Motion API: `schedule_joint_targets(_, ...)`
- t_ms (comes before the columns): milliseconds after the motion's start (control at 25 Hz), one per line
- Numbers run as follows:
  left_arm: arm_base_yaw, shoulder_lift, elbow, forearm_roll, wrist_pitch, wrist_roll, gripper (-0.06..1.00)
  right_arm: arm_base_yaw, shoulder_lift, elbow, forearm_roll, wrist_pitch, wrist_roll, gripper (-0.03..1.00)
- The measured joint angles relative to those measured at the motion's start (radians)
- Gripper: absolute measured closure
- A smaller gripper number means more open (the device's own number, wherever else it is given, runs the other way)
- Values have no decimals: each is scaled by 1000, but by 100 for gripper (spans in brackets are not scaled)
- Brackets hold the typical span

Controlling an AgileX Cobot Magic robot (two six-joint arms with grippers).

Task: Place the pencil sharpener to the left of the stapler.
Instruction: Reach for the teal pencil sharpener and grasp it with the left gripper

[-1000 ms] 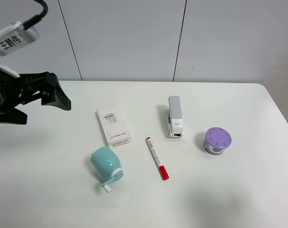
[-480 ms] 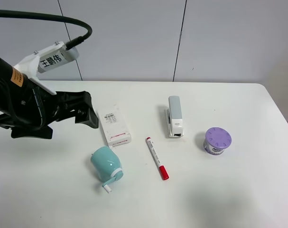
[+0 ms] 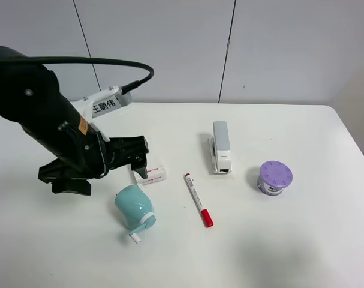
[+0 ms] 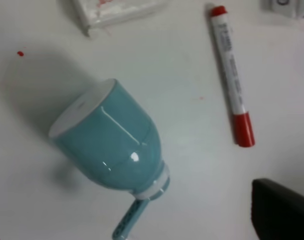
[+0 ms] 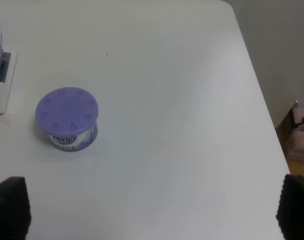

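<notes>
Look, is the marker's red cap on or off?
On. The red cap sits fitted over one end of the marker.

Five things are being borne by the table (image 3: 301, 240). The stapler (image 3: 221, 147) is being flanked by the tub (image 3: 274, 177), to its right and slightly nearer the front, and by the marker (image 3: 198, 200), to its front left. The pencil sharpener (image 3: 134, 207) is being supported on its side left of the marker, apart from it. Just behind the sharpener, the box (image 3: 153, 174) is being largely covered by the left gripper (image 3: 138, 159) hanging over it.
</notes>
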Motion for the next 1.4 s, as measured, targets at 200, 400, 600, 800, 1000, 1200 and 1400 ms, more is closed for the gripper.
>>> schedule_joint_targets(200, 0, 77, 0, 38, -80, -130, -5, 0, 0, 0, 0, 0, 0, -2)
schedule_joint_targets(400, 0, 97, 0, 39, -106, -232, -5, 0, 0, 0, 0, 0, 0, -2)
schedule_joint_targets(600, 0, 98, 0, 29, -73, -304, -5, 0, 0, 0, 0, 0, 0, -2)
schedule_joint_targets(800, 0, 99, 0, 33, -31, -307, -5, 0, 0, 0, 0, 0, 0, -2)
schedule_joint_targets(1000, -21, 103, 0, 36, -39, -307, -5, 0, 0, 0, 0, 0, 0, -2)
schedule_joint_targets(1200, -30, 145, 0, -6, -54, -307, -5, 0, 0, 0, 0, 0, 0, -2)
schedule_joint_targets(1400, -30, 198, 0, -41, -97, -311, -5, 0, 0, 0, 0, 0, 0, -2)
